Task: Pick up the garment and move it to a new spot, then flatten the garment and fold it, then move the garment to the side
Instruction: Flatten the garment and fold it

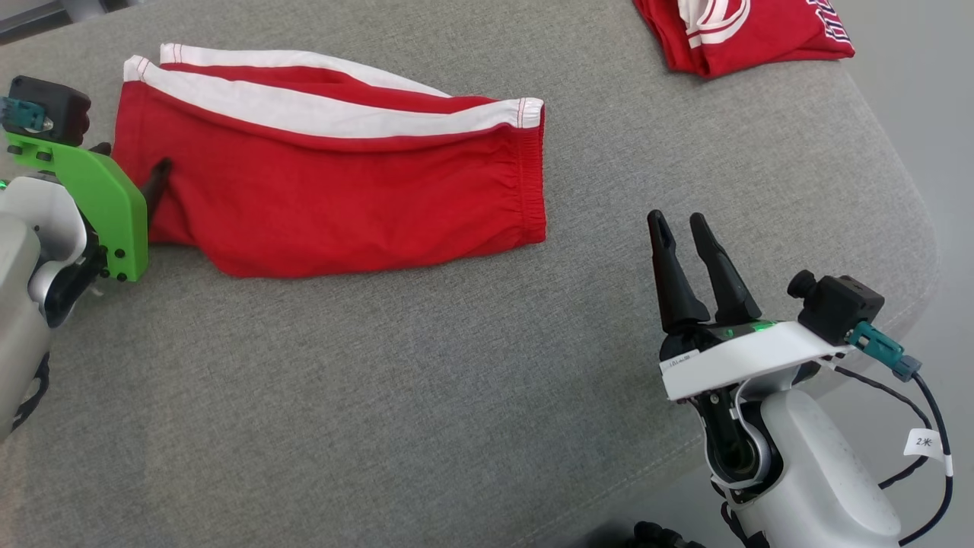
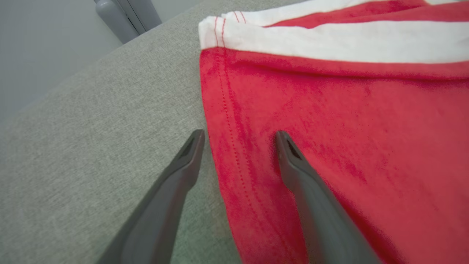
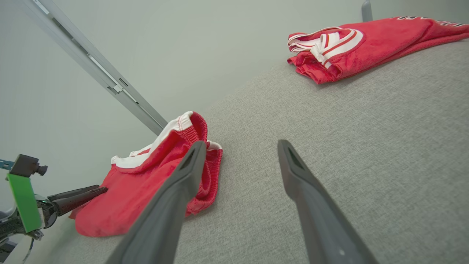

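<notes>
Two red garments lie on the grey padded surface (image 1: 456,380), and two tools are in sight, one per arm.

The task's garment, a pair of red shorts (image 1: 335,205) with white side stripes, lies folded flat towards the far left of the surface in the head view, its gathered waistband pointing right and its leg hems pointing left. The second garment (image 1: 746,30), red with a white print, sits folded at the far right corner, well apart from the shorts.

The left tool (image 1: 129,164) is at the shorts' left end, by the leg hems. In the left wrist view its jaws stand wide and straddle the stitched hem: one finger (image 2: 183,165) is over bare grey fabric just beside the edge, the other finger (image 2: 300,172) is over the red cloth. Nothing is gripped; whether the tips touch the cloth I cannot tell.

The right tool (image 1: 677,221) is over bare grey surface to the right of the waistband and nearer the robot, apart from the shorts. Its jaws are also spread wide and hold nothing.
</notes>
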You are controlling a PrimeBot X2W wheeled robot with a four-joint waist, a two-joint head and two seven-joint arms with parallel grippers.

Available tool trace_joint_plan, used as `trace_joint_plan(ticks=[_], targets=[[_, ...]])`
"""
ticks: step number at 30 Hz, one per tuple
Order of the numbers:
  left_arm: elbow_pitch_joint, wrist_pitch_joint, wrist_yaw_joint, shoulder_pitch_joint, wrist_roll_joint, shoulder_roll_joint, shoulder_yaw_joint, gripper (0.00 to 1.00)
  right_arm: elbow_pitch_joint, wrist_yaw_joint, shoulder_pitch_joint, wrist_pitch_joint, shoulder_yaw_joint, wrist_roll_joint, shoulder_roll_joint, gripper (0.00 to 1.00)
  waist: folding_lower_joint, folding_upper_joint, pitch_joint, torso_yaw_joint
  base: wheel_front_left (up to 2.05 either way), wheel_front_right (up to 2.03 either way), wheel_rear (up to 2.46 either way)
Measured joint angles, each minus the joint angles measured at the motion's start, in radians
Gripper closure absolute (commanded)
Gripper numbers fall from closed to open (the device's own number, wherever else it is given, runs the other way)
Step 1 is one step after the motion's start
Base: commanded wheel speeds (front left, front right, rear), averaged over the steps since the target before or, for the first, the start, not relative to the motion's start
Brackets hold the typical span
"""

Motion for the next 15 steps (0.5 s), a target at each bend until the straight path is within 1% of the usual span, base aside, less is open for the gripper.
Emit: trace_joint_plan(ticks=[4, 6, 8, 11, 14, 15], targets=[[0.031, 0.014, 0.0, -0.014, -0.004, -0.007, -0.017, 0.0, 0.001, 0.0, 0.0, 0.0, 0.002, 0.001, 0.002, 0.0, 0.0, 0.0, 0.005, -0.002, 0.0, 0.0, 0.0], [0.044, 0.033, 0.0, -0.017, -0.031, -0.018, -0.014, 0.0, 0.002, 0.0, 0.0, 0.0, 0.004, 0.002, 0.003, 0.0, 0.0, 0.0, 0.009, -0.003, 0.0, 0.0, 0.0], [0.052, 0.043, 0.0, -0.021, -0.034, -0.023, -0.021, 0.0, 0.003, 0.0, -0.001, 0.0, 0.005, 0.003, 0.003, 0.0, 0.0, 0.0, 0.012, -0.004, 0.0, 0.0, 0.0], [0.052, 0.072, 0.001, -0.023, -0.083, -0.034, -0.011, 0.0, 0.003, 0.0, -0.003, 0.0, 0.007, 0.006, 0.004, 0.0, 0.0, 0.0, 0.017, -0.006, 0.0, 0.0, 0.0], [0.017, 0.124, 0.004, -0.025, -0.136, -0.035, -0.009, 0.0, 0.003, 0.0, -0.004, 0.0, 0.007, 0.006, 0.005, 0.0, 0.0, 0.0, 0.019, -0.005, 0.0, 0.0, 0.0], [0.009, 0.137, 0.005, -0.026, -0.152, -0.035, -0.008, 0.13, 0.002, 0.0, -0.004, 0.0, 0.006, 0.006, 0.005, 0.0, 0.0, 0.0, 0.019, -0.004, 0.0, 0.0, 0.0]])
